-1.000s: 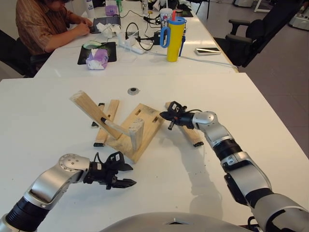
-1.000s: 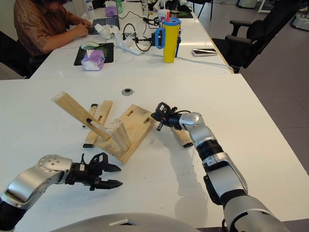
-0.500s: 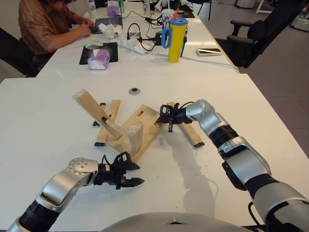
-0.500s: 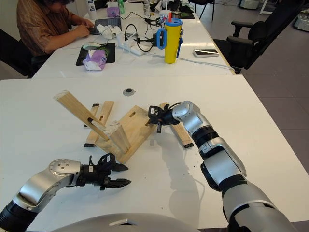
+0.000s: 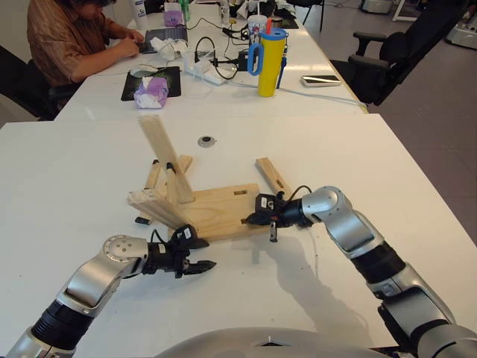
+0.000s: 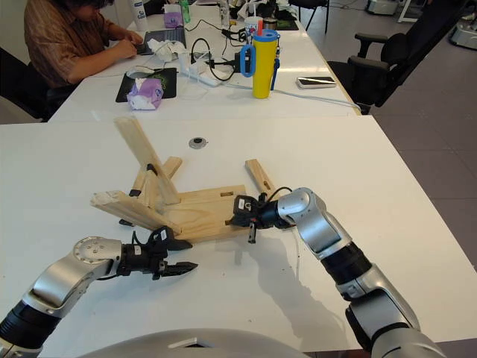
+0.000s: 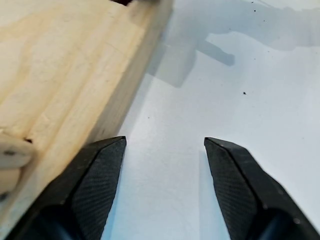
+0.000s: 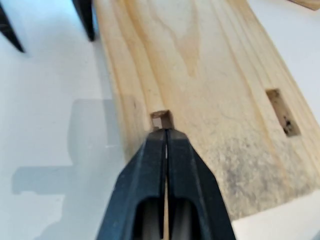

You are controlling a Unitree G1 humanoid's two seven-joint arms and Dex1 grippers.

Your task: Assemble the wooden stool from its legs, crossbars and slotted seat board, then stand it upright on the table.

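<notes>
Seat board: the slotted seat board [image 5: 220, 212] is lying flat on the white tabletop [image 5: 74, 164], in the middle of the frame in the left eye view. Two small slots are showing near its right end.
Fitted legs: one leg [image 5: 165, 156] is rising from the left part of the board and leaning toward the upper left. A second leg [image 5: 153, 209] is sticking out low toward the left, almost along the tabletop.
Loose leg: one more leg [image 5: 273, 176] is lying flat just above the board's upper right corner and is not joined to it.
Other wooden pieces: further pieces [image 5: 153, 176] are lying behind the fitted legs. I cannot tell how many they are.
Left pincer: the left pincer [image 7: 165, 142] is sitting low over the tabletop in the lower left, just beside the board's near edge. Its two fingers are spread wide, with only bare tabletop between them.
Right pincer: the right pincer [image 8: 165, 132] is resting at the board's right end, its fingers pressed together with nothing between them. The tip is touching the board at a small slot [image 8: 161, 119] near the edge.
Other things: a small round object [image 5: 206, 141] is lying on the tabletop above the stool parts.
</notes>
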